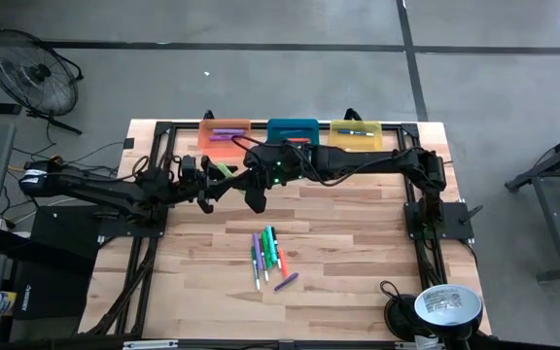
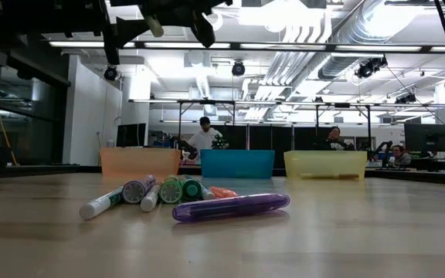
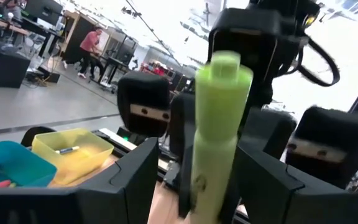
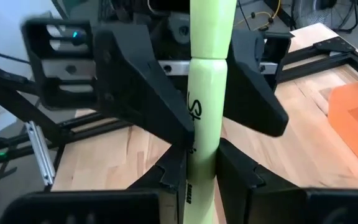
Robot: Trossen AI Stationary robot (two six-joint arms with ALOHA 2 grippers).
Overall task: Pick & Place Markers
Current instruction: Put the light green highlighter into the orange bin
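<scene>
Markers: a loose heap (image 1: 270,257) lies on the bare desk (image 1: 358,243) toward its near edge, well apart from both hands; a few already sit in the bins along the far edge.
Marker in play: one light green marker (image 4: 205,112) is up in the air over the middle of the desk, between the two hands, which meet there nose to nose.
Right hand: the right hand (image 4: 202,163) pinches the green marker low on its barrel, fingers narrow and pressed against it on both sides.
Left hand: the left hand (image 3: 194,171) faces it with fingers spread wide, one to each side of the same marker, not visibly touching it.
Long axis: the marker runs crosswise to the line between the two hands, its barrel between the left fingers (image 3: 129,180).
Nearer arm: both are at the marker; only the right one carries it.
Likely step: this looks like a hand-over, the left needing to close across the barrel before the right lets go.
Bins: orange bin (image 1: 226,132), blue bin (image 1: 293,130) and yellow bin (image 1: 355,133) stand side by side just beyond the hands.
Risk: a loose pinch on the round barrel could let it tip or drop.
Beyond the desk: people (image 2: 204,135) stand in the room behind.
</scene>
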